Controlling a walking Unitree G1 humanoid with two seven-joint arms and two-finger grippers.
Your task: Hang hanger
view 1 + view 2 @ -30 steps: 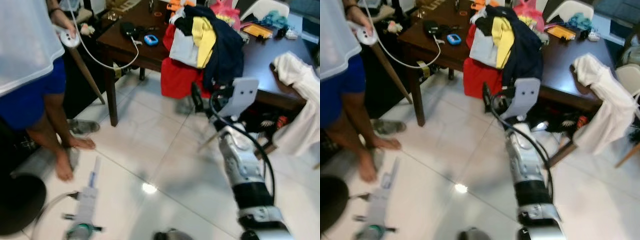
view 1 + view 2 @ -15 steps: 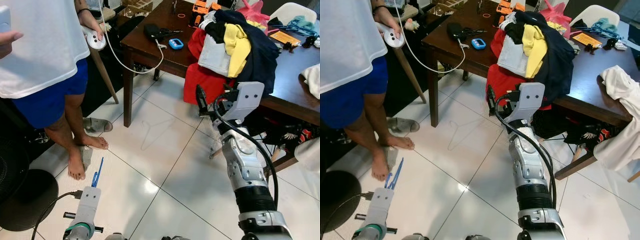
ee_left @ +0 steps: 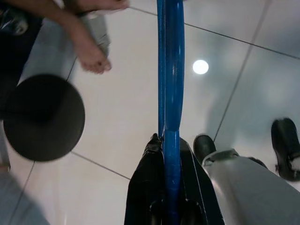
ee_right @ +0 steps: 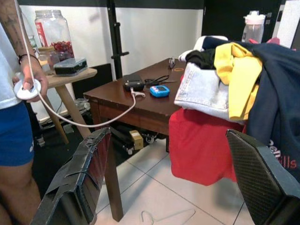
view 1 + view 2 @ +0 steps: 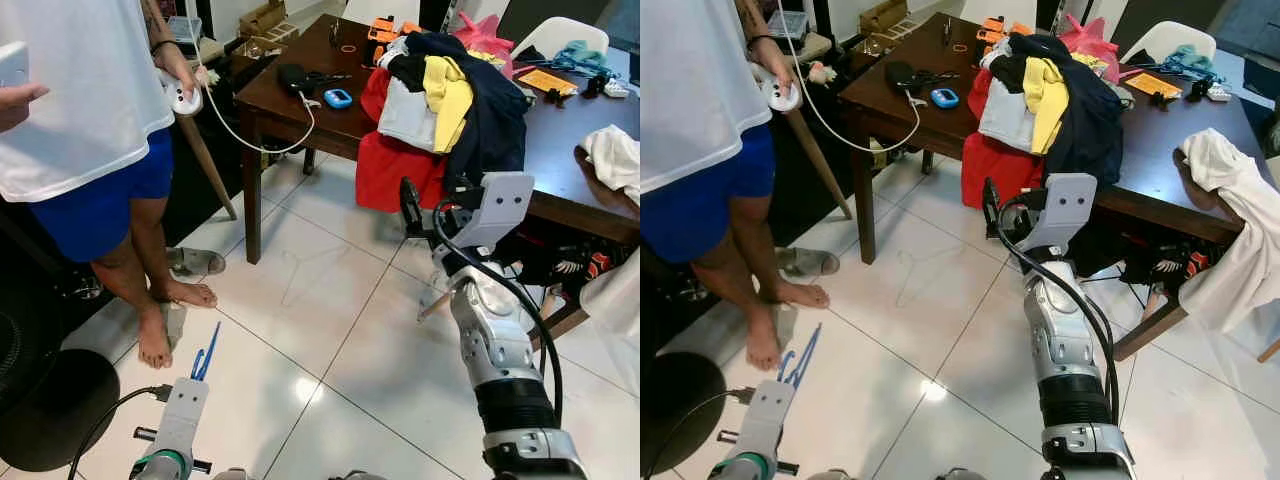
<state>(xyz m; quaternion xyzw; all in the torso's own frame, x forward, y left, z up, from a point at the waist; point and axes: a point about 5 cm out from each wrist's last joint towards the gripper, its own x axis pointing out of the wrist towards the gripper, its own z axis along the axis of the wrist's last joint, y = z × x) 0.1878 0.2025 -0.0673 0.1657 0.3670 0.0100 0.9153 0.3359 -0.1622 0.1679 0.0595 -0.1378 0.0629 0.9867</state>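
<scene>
— Closest first: what have you got?

— My left gripper (image 5: 183,398) is low at my left side, over the white tiled floor (image 5: 330,350). Its jaws are clenched on the blue hanger (image 5: 206,352).

— What does the hanger look like?

— Thin, bright blue and glossy (plastic, by the look of it). From my wrist I see it edge-on, a narrow strip running straight out from between the jaws. From my head it shows as slim blue bars fanning out past the jaw tips, towards a person's bare feet (image 5: 155,340). I cannot make out its hook.

— What else is down there?

— A dark round disc (image 5: 40,410) lies on the floor at my left. The person (image 5: 80,110) stands just beyond it in a white shirt and blue shorts, holding a white controller (image 5: 183,97).

— And your other arm?

— My right gripper (image 4: 166,135) is raised out in front, its jaws spread wide with nothing between them. It faces the dark wooden bench (image 5: 300,105).

— And further out?

— A pale wire hanger (image 5: 300,265) lies flat on the tiles before the bench leg. On the bench sits a heap of clothes (image 5: 455,95) in navy, yellow and grey, with a red cloth (image 5: 395,170) hanging over the edge. A small blue gadget (image 5: 338,98) lies beside the heap.
</scene>
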